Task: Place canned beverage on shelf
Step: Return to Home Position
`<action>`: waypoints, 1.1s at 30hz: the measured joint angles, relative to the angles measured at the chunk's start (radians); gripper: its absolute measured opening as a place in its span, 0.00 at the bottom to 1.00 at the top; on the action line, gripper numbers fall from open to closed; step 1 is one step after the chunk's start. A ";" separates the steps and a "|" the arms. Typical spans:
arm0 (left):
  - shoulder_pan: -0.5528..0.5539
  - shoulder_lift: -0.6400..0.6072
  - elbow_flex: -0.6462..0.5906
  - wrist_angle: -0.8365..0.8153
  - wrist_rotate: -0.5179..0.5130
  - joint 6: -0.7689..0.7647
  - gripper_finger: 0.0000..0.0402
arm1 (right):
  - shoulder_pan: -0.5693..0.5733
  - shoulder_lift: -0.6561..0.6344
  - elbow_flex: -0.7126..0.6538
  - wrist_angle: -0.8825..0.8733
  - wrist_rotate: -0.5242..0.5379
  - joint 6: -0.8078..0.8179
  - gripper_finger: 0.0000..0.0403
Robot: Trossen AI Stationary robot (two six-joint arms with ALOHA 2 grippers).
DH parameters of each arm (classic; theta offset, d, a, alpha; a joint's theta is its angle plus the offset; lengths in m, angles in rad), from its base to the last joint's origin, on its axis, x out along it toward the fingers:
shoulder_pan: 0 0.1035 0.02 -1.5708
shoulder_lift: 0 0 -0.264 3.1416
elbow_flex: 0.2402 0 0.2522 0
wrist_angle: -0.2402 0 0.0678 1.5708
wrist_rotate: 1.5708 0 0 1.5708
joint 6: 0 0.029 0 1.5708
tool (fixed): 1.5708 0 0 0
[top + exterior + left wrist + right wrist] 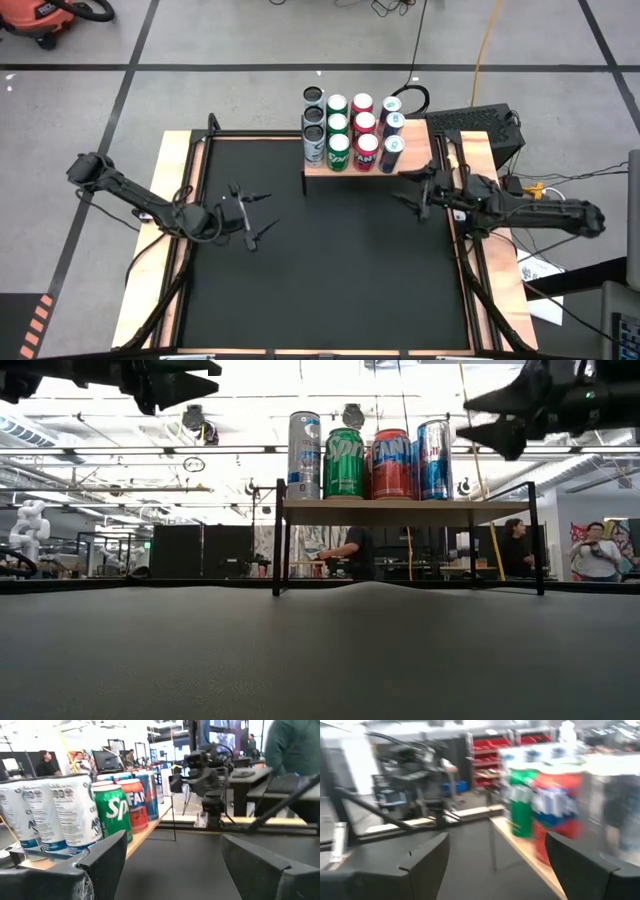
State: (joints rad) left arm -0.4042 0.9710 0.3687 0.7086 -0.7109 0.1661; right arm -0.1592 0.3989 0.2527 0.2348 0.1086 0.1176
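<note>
Wood-topped shelf (325, 169) holds three silver cans (313, 134), three green cans (338, 146), three red cans (365, 147) and three blue cans (391, 144); left gripper (263, 216) and right gripper (405, 186) are both spread.

The left arm (135, 193) reaches in over the left side of the surface (330, 280), elbow bent and wrist pointing toward the middle. The left end effector (262, 216) hangs raised above the surface, fingers (107, 855) spread wide with nothing between them. The right arm (540, 212) stretches in from the right side and also points inward. The right end effector (405, 187) is held high too, fingers (427, 857) wide apart.
</note>
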 joint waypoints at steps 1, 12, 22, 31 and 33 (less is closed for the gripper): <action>0.003 0.000 0.000 0.013 0.000 0.002 0.80 | 0.027 0.007 0.000 0.024 0.001 -0.007 0.78; 0.092 0.000 0.000 0.043 0.083 -0.021 0.76 | 0.247 0.202 0.107 0.113 0.180 -0.131 0.78; 0.092 0.017 -0.053 0.160 0.134 -0.011 0.69 | 0.345 0.486 0.165 0.300 0.175 -0.098 0.78; 0.075 -0.036 -0.191 0.364 0.106 0.062 0.60 | 0.429 0.517 0.164 0.389 0.179 -0.135 0.60; 0.060 -0.128 -0.202 0.335 0.096 0.109 0.58 | 0.430 0.410 0.164 0.262 0.203 -0.135 0.52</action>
State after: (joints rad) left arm -0.3443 0.8431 0.1670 1.0438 -0.6154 0.2747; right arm 0.2708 0.8086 0.4168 0.4967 0.3114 -0.0171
